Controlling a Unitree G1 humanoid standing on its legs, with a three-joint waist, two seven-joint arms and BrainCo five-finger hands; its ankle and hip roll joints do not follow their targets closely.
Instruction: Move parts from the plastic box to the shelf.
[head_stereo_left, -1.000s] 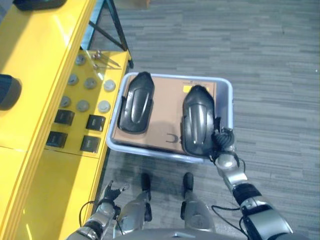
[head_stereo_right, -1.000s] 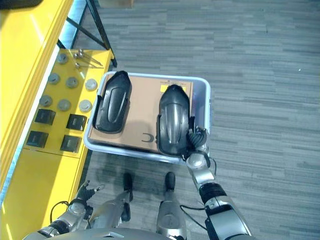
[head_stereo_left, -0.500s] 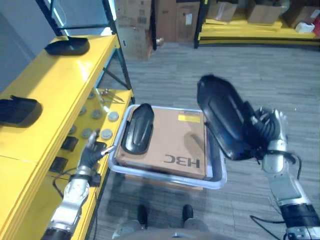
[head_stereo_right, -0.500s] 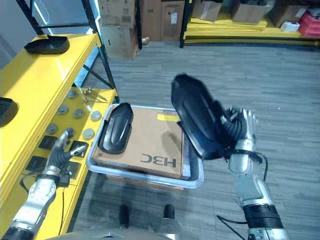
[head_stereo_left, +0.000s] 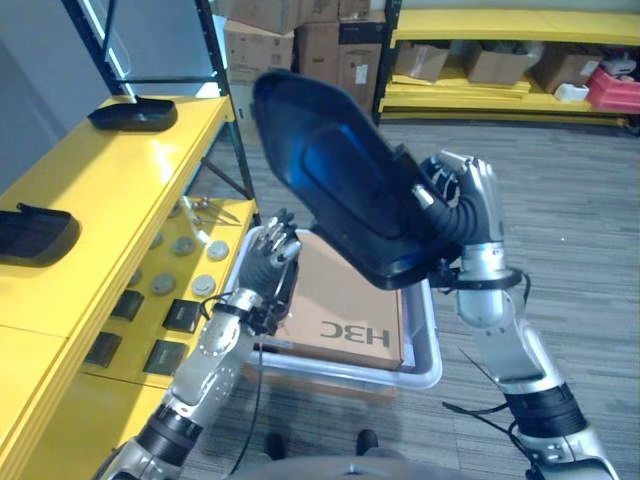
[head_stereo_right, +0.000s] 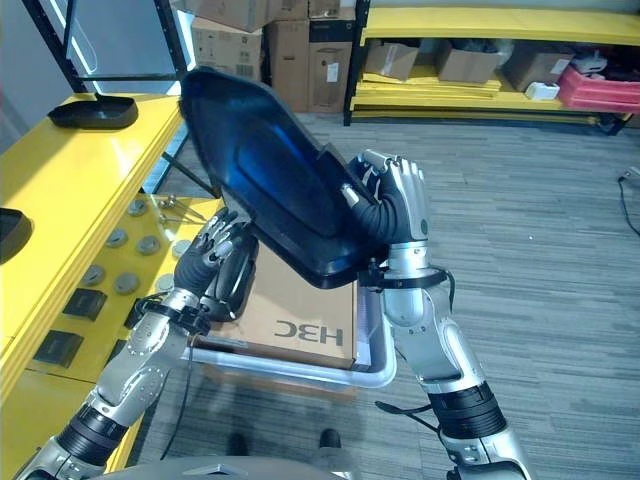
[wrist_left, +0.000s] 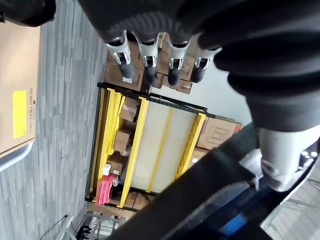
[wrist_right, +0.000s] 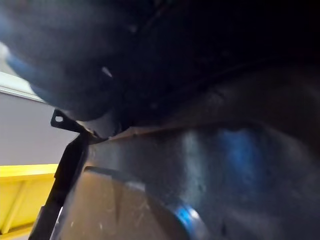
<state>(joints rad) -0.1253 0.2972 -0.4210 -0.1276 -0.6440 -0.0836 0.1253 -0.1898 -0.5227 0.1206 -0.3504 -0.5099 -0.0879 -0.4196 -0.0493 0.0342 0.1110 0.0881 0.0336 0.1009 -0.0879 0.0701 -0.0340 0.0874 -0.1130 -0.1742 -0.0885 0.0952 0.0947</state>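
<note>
Black and glossy, the part (head_stereo_left: 345, 185) now sits higher and further toward the shelf (head_stereo_left: 110, 190) than half a second ago, when it hung beside the box (head_stereo_left: 425, 350) on the right. It is up in the air above the box, tilted, its hollow side facing the head camera. The left hand (head_stereo_left: 268, 265) has come away from the shelf edge and now floats over the box's left end, just under the raised part. A second black part that lay in the box is now mostly hidden behind that hand.

From the right wrist, most is dark, blurred plastic, so little can be made out there. The cardboard (head_stereo_left: 345, 310) in the box is partly covered by the lifted part.

The right hand (head_stereo_right: 395, 205) is raised, forearm upright, fingers curled round the part's lower edge, gripping it. The left hand's fingers are straight and slightly spread, holding nothing. Two more black parts (head_stereo_left: 35, 230) rest on the shelf top.
</note>
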